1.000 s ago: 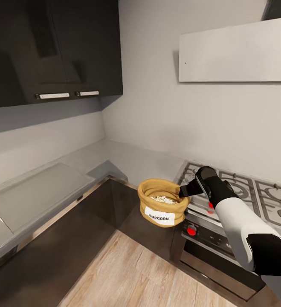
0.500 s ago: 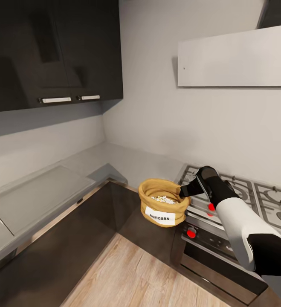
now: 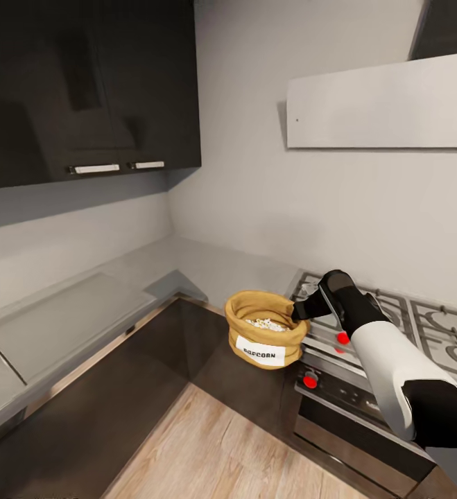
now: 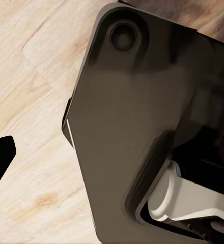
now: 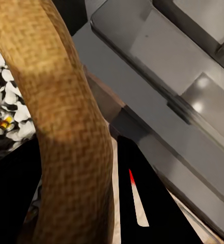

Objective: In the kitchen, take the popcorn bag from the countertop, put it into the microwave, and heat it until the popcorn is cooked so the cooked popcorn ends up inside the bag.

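A: Beside the gas hob (image 3: pixel 387 326), the right gripper (image 3: pixel 302 310) is pinched tight on the popcorn bag (image 3: pixel 264 331) rim; the bag hangs in mid-air over the wood floor (image 3: pixel 221 450), popcorn (image 3: pixel 266 323) inside

B: Risk? Thin rim hold; I'd judge a swing could tip or drop it

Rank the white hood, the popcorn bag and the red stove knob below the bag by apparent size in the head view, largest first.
1. white hood, by far the widest.
2. popcorn bag, held at its rim by the right pincer.
3. red knob, smallest.
The hood is farther away, so its lead is safe.
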Controlling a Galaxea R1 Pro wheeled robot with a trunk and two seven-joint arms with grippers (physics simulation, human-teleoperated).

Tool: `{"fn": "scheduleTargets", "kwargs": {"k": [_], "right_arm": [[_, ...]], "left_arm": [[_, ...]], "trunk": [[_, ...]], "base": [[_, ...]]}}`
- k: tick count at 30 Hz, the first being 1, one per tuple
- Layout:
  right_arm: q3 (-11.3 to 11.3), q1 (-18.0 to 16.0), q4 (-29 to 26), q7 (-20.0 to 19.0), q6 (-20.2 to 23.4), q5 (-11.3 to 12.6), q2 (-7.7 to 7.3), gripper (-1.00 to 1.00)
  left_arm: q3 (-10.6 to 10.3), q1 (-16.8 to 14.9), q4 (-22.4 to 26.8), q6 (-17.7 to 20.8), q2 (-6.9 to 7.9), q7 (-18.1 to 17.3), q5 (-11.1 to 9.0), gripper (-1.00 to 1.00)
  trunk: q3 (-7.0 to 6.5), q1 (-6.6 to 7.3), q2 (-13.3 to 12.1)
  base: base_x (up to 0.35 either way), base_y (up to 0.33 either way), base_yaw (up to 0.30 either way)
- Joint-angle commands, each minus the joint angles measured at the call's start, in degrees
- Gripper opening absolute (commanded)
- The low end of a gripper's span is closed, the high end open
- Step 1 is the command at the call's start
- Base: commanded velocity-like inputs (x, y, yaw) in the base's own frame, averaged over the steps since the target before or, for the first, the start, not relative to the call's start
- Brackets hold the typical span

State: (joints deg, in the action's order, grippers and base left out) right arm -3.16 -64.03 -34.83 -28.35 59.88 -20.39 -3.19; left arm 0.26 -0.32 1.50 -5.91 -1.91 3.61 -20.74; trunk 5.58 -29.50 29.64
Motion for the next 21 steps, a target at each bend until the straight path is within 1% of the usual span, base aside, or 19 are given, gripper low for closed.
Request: {"fn": "scheduleTargets", "kwargs": {"k": [1, 21], "right_arm": [[-0.3, 0.0, -0.1, -0.6, 0.1, -0.5, -0.06, -1.00], [-0.3, 0.0, -0.1, -0.5, 0.1, -0.6, -0.12, -1.00]], "left_arm": [[0.0, 0.0, 0.0, -0.2, -0.02, 0.2, -0.1, 1.00], [-0.2, 0.0, 0.0, -0.6, -0.02, 0.2, -0.1, 1.00]], "trunk": [[0.02, -0.02, 0.1], [-1.83, -0.02, 0.1]], "base": [[-0.032, 0.000, 0.000], [-0.002, 0.000, 0.000]]}}
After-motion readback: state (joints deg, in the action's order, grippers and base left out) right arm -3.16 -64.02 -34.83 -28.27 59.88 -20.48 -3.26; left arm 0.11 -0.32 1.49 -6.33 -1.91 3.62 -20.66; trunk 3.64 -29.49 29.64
